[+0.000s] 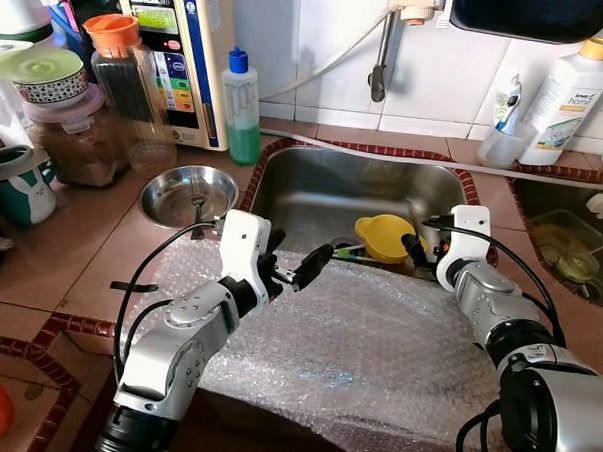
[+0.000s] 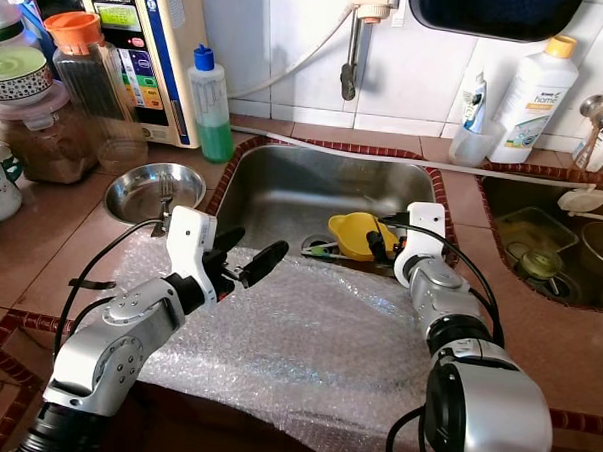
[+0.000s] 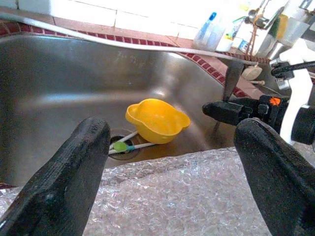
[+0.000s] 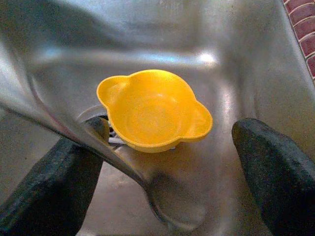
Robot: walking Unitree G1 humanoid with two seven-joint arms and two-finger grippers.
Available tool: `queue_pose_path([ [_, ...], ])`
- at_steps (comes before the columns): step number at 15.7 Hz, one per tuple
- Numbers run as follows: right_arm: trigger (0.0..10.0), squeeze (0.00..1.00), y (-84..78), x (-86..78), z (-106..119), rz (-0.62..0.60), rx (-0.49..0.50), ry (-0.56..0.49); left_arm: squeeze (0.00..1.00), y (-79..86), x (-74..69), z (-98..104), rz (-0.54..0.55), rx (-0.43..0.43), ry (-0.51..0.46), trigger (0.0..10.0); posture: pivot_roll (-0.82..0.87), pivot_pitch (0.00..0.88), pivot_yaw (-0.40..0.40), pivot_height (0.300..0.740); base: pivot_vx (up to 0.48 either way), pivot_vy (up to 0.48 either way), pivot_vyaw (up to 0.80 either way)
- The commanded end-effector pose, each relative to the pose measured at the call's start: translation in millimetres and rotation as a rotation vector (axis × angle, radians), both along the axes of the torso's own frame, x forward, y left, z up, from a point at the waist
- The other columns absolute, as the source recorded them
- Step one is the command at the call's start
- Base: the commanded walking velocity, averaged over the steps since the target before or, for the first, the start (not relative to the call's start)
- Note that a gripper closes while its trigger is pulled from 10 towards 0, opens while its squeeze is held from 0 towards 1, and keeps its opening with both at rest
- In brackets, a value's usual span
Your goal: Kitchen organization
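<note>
Steel sink [image 1: 313, 186] holds one yellow bowl [image 1: 384, 237], two end effectors near

Yellow plastic bowl with ear handles [image 2: 353, 234] lies in stainless steel sink [image 2: 283, 190], by drain. Right gripper [image 2: 379, 243] reaches over sink edge, black fingers just beside bowl. Left gripper [image 2: 246, 257] hovers over sheet of clear bubble wrap [image 2: 317, 337], fingers parted. Round steel dish [image 2: 143, 190] on terracotta tile counter [image 2: 56, 235], left of sink.
</note>
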State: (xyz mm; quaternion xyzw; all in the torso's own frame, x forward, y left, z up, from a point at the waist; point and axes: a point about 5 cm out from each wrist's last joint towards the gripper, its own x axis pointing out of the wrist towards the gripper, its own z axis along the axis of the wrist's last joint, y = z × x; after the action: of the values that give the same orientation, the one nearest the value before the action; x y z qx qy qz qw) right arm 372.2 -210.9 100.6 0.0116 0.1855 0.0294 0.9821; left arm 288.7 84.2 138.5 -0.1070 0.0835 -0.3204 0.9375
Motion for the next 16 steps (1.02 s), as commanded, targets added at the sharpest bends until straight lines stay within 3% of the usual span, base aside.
queue_pose_path([
  [1,10.0,1.0,-6.1,5.7,14,-0.011,-0.079,-0.053,1.0,2.2,1.1,2,0.016,0.017,-0.013,10.0,0.06,0.0,0.038,0.74,0.0,0.0,0.0],
  [6,10.0,1.0,-6.2,7.2,18,0.008,-0.092,-0.067,1.0,1.6,1.2,1,0.021,0.014,-0.013,10.0,0.06,0.0,0.036,0.74,0.0,0.0,0.0],
  [9,10.0,1.0,-1.4,13.8,36,0.061,-0.186,-0.192,1.0,6.3,3.9,4,0.056,0.01,-0.031,10.0,0.06,0.0,0.033,0.74,0.0,0.0,0.0],
  [11,10.0,1.0,10.6,18.7,56,0.11,-0.163,-0.333,1.0,10.3,10.3,9,0.114,-0.009,-0.044,10.0,0.06,0.0,0.026,0.74,0.0,0.0,0.0],
  [16,10.0,1.0,36.2,11.4,64,0.227,-0.055,-0.46,1.0,23.2,18.5,12,0.213,-0.005,-0.072,10.0,0.05,0.0,0.02,0.74,0.0,0.0,0.0],
])
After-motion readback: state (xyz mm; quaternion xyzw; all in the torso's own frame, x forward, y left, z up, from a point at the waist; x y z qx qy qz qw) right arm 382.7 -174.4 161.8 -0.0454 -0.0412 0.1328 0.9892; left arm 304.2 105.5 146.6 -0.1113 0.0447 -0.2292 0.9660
